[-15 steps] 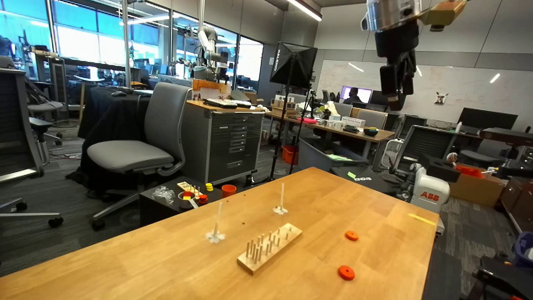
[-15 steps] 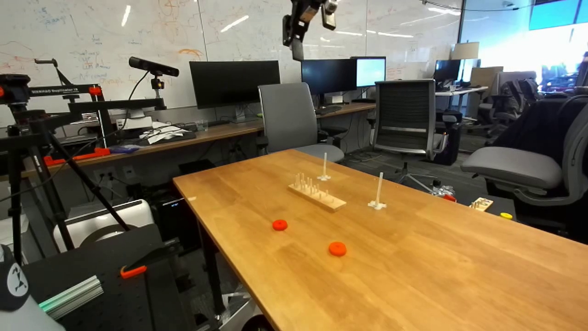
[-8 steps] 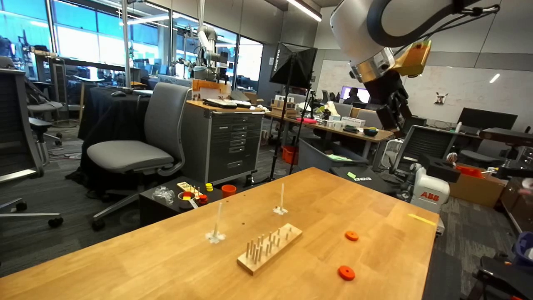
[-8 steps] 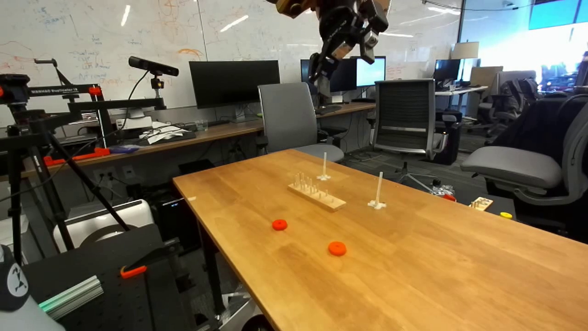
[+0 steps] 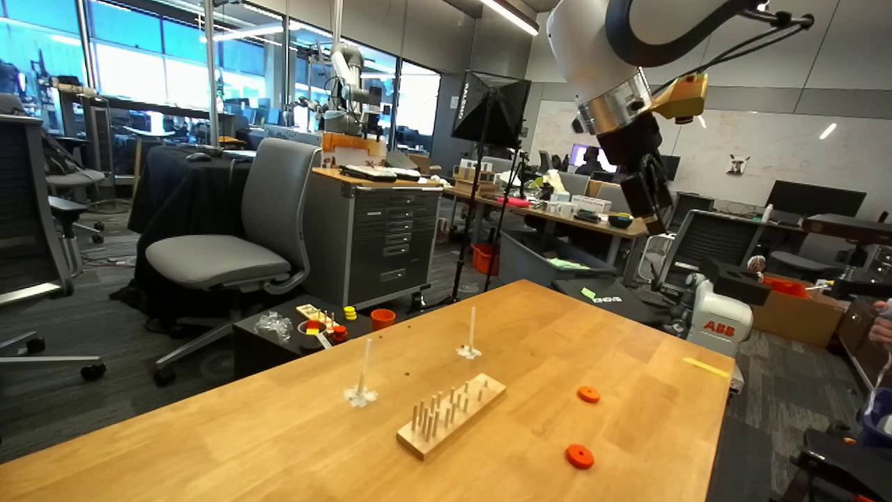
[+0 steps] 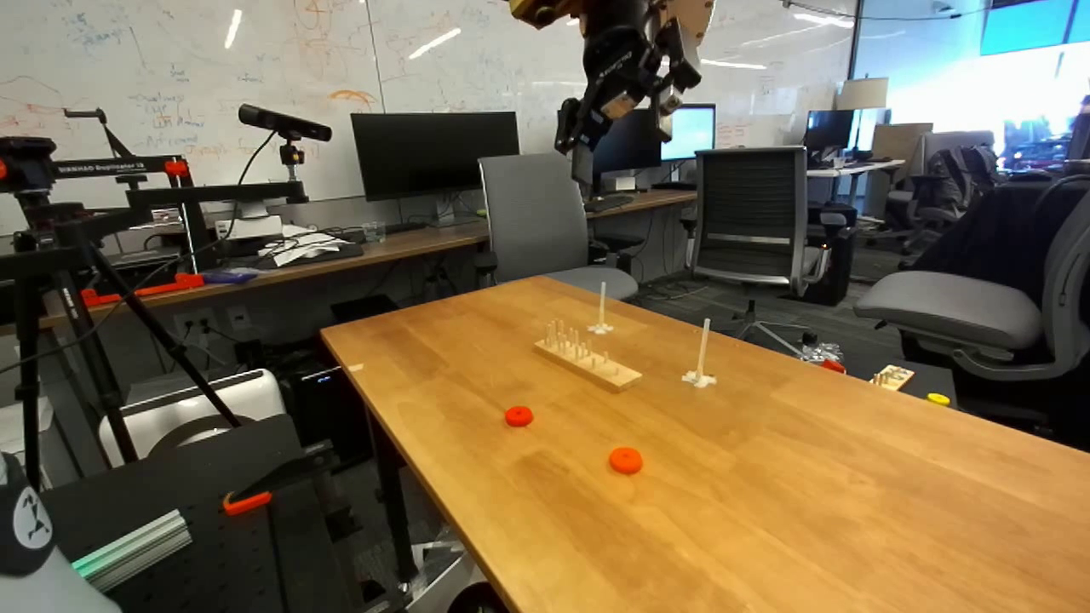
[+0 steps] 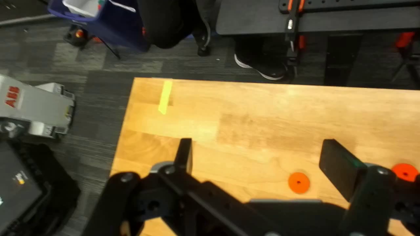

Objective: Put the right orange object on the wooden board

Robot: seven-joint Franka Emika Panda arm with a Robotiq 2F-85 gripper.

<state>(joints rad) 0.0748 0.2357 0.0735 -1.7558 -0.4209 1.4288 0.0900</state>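
Note:
The right orange object is a small flat red-orange disc with a centre hole, lying on the table. It also shows in an exterior view and in the wrist view, between the fingers' lines but far below them. The wooden board is pale, with rows of pegs; it also shows in an exterior view and is not in the wrist view. My gripper is open and empty, pointing down high above the table; it shows in both exterior views.
The other, near-identical orange disc lies nearby, partly behind a finger in the wrist view. Two thin upright rods stand on the table beyond the board. Yellow tape marks a corner.
The arm has come down from high up, and the gripper now hangs lower, with a slight sideways shift in the last half second. The discs and board have not moved.

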